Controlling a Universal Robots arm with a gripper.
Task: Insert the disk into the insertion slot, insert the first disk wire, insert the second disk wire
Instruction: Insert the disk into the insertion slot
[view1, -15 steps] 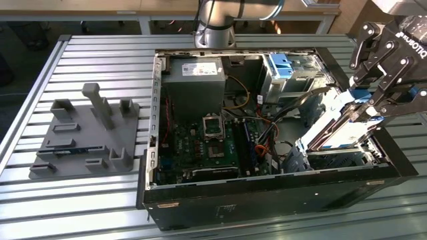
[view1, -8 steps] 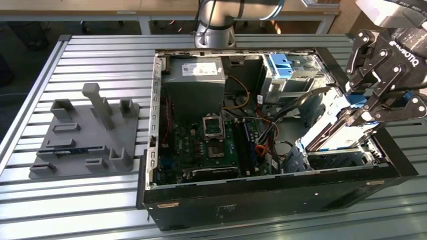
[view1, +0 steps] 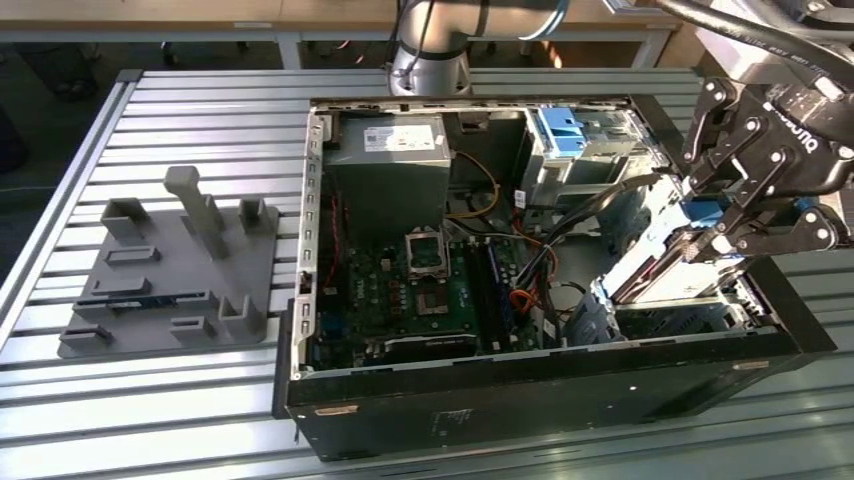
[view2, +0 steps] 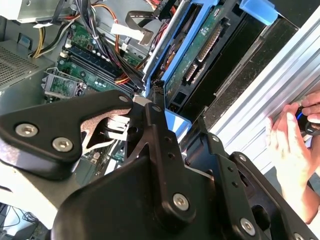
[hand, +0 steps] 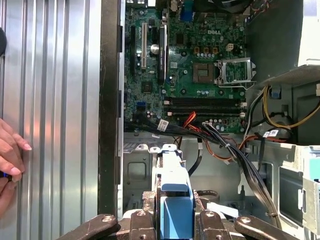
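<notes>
One step looks complete. In the exterior view, the tool (view1: 763, 235) clamps the disk (view1: 667, 255), tilted over the insertion slot (view1: 674, 320) at the case's (view1: 534, 372) four o'clock. In both wrist views, its blue frame sits between the fingers (hand: 209, 222), not yet seated.

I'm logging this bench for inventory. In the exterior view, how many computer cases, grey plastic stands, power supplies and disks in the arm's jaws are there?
Computer case: 1
Grey plastic stand: 1
Power supply: 1
Disk, held in the jaws of the gripper: 1
Total: 4
</notes>
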